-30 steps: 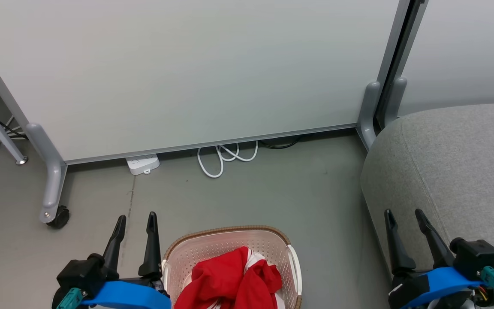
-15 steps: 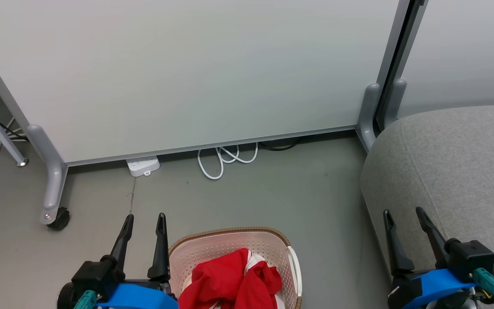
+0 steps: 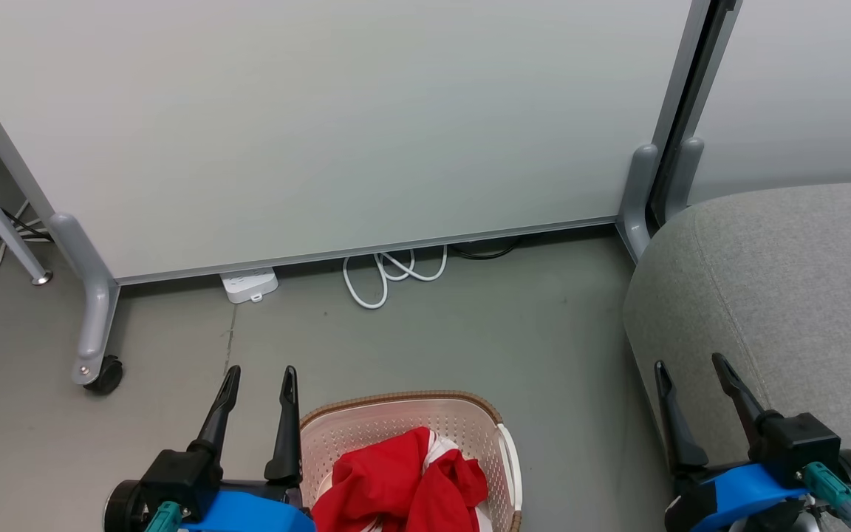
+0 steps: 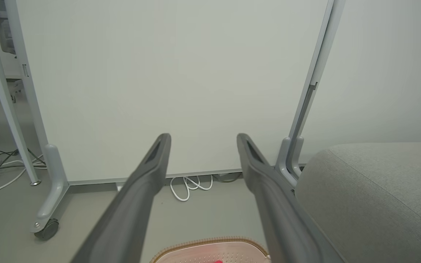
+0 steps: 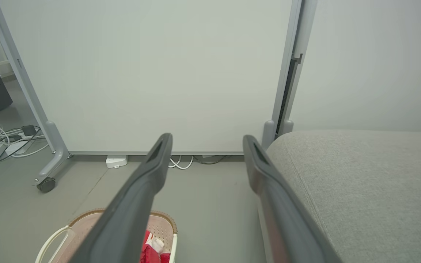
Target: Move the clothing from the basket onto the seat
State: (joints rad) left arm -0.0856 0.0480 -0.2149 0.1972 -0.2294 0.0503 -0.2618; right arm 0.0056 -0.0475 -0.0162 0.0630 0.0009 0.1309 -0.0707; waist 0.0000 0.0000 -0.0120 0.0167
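Note:
The cream-white basket [image 3: 462, 425] with its brown rim sits on the floor at the bottom centre of the head view, holding crumpled red clothing [image 3: 403, 484] with white trim. The basket's rim [image 4: 210, 243] peeks into the left wrist view, and basket [image 5: 165, 219] and clothing [image 5: 150, 252] show low in the right wrist view. My left gripper [image 3: 261, 372] stands open and empty just left of the basket. My right gripper [image 3: 690, 362] is open and empty at the left edge of the grey seat [image 3: 787, 281], which fills the right side.
A pale partition panel [image 3: 337, 118] on grey wheeled feet [image 3: 97, 325] stands behind the basket. A white power strip [image 3: 248, 284] and a coiled white cable [image 3: 388, 273] lie at its base. Bare grey floor [image 3: 470, 332] lies between partition, basket and seat.
My left gripper has shifted right, closer to the basket's rim. The right gripper has stayed in about the same place. Basket and clothing lie as before.

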